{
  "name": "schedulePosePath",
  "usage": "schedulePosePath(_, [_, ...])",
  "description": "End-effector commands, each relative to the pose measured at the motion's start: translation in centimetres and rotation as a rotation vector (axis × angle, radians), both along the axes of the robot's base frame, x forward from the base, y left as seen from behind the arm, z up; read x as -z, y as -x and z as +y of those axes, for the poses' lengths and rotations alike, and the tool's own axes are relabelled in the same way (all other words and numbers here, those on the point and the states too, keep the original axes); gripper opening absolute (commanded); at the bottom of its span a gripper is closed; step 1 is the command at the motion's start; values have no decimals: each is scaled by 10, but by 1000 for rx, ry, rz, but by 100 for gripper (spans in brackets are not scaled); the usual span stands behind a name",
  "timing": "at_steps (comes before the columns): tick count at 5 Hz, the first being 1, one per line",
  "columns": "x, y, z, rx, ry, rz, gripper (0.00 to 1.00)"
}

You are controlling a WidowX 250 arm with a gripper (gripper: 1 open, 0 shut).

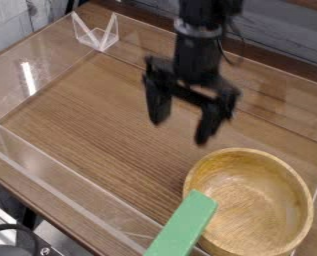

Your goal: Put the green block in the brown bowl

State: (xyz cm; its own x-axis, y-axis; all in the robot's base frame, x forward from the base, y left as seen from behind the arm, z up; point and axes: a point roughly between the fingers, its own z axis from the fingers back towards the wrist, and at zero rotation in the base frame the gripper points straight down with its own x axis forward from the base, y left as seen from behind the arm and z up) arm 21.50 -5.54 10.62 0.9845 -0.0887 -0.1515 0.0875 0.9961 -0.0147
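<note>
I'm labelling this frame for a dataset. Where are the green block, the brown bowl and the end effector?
green block [184, 227]: camera view, on its flat top face.
brown bowl [302, 190]: camera view, on its right rim.
end effector [182, 115]: camera view, midway between its open fingertips.

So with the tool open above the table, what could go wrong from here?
The green block lies against the brown bowl, by its rim, so the open tool may strike the bowl while descending. The block also sits close to the clear wall, leaving the fingers little room.
</note>
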Motion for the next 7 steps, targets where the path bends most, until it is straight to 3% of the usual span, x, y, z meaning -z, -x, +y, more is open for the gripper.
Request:
schedulePosePath(1, [-5,34,-32,15,4,-77,100])
schedulePosePath(2, [13,37,-44,9,8,-93,100])
schedulePosePath(4, [51,37,-36,-30,29,-106,100])
schedulePosePath(6, [60,35,-25,-56,38,-100,100])
schedulePosePath(7, [61,36,-22,-66,45,-95,0])
